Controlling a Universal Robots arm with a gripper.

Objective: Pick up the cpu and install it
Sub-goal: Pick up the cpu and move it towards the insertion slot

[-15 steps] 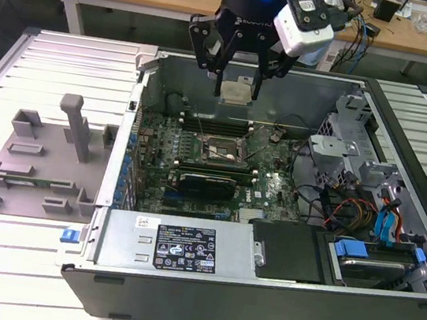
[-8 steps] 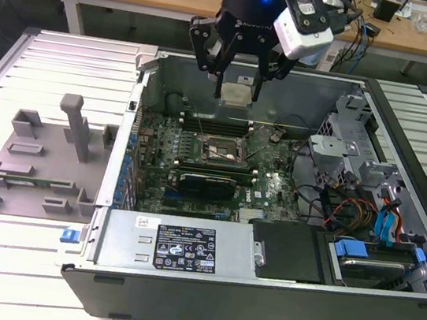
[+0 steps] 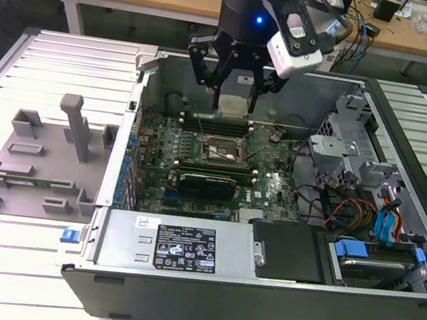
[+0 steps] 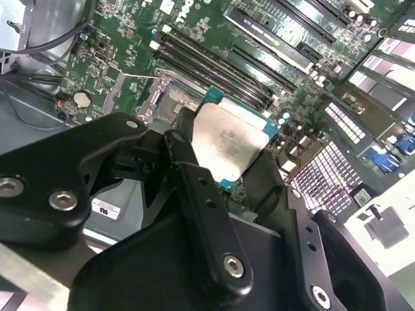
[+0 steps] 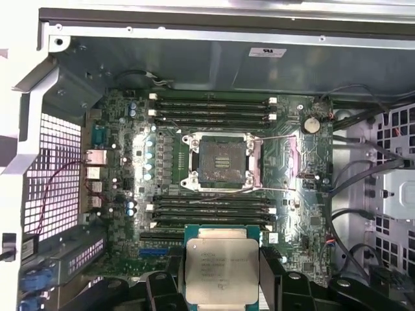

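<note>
My gripper [image 3: 234, 99] hangs over the open computer case, shut on the cpu [image 3: 234, 104]. The cpu [image 5: 220, 269] is a flat square chip with a pale silvery top and a green edge, held between the black fingers [image 4: 201, 194]; in the second wrist view the cpu [image 4: 228, 144] tilts above the board. The dark square socket [image 5: 222, 161] with its metal frame lies open on the green motherboard [image 5: 130, 168], between rows of black memory slots. In the exterior view the socket [image 3: 221, 151] sits a little in front of and below the held chip.
The case wall [image 3: 185, 251] with a label runs along the front. Cables and blue-tabbed drive bays [image 3: 378, 231] fill the exterior view's right side. A grey tray [image 3: 38, 159] with upright pegs lies on the exterior view's left, outside the case.
</note>
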